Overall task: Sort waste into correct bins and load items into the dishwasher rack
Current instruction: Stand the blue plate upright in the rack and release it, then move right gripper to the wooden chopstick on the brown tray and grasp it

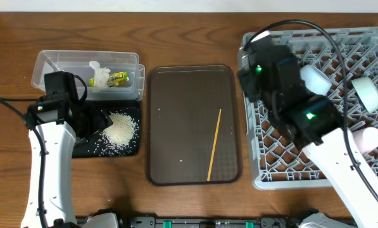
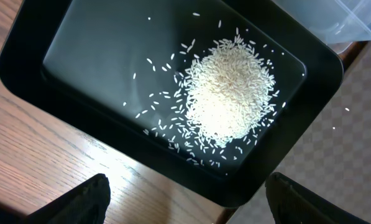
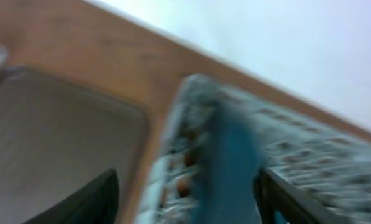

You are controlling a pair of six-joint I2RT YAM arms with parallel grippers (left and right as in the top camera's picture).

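Observation:
My left gripper hangs open over the black tray, which holds a heap of rice. The clear tub behind it contains the white tissue and the yellow-green wrapper. My right gripper is open over the left side of the grey rack. The dark-blue plate, blurred, stands on edge between its fingers, close to the right one. In the rack sit a light-blue bowl, a mint bowl and a pinkish cup. The chopstick lies apart.
A flat brown serving tray lies between the bins and the rack, with the chopstick on its right half. Loose rice grains are scattered across the black tray floor. The right arm and its cables cover the rack's left part from above.

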